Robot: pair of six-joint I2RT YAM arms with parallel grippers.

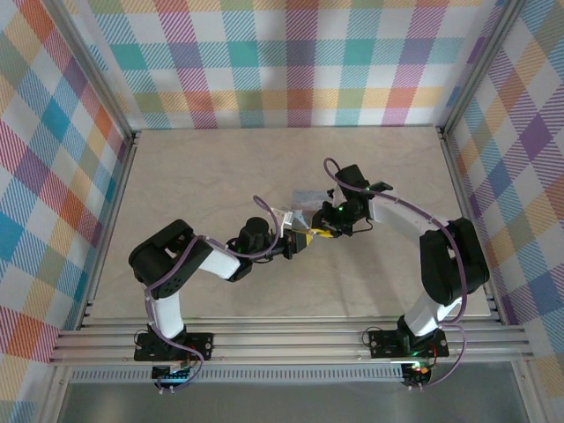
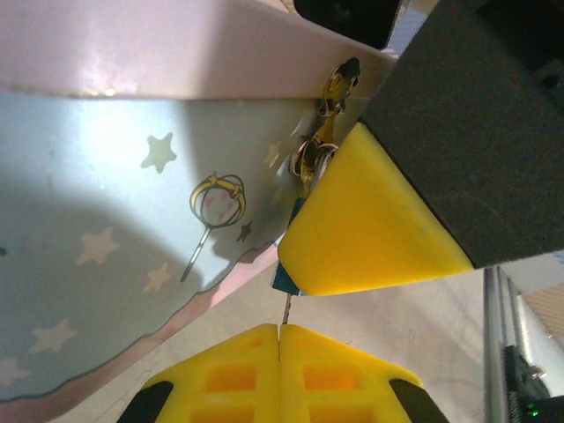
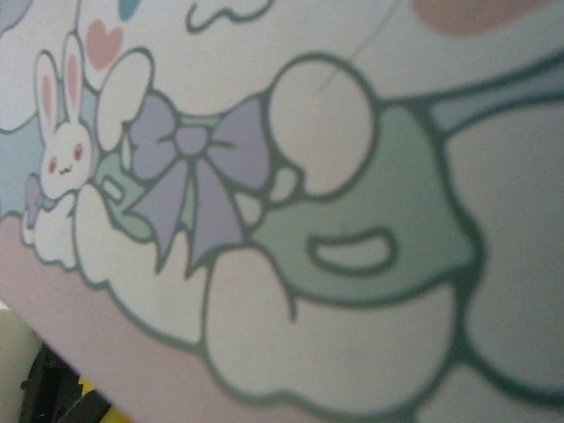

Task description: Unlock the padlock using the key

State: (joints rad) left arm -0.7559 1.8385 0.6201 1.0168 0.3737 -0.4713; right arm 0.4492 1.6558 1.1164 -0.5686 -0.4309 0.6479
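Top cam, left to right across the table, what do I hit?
Left arm's elbow → left end effector, shut on the key → right end effector, at the padlock → right arm's elbow. Tin's own place left out: it overlaps both.

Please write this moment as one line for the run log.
left gripper: shut on key, key tip below padlock | right gripper: at padlock, beside tin, grip unclear
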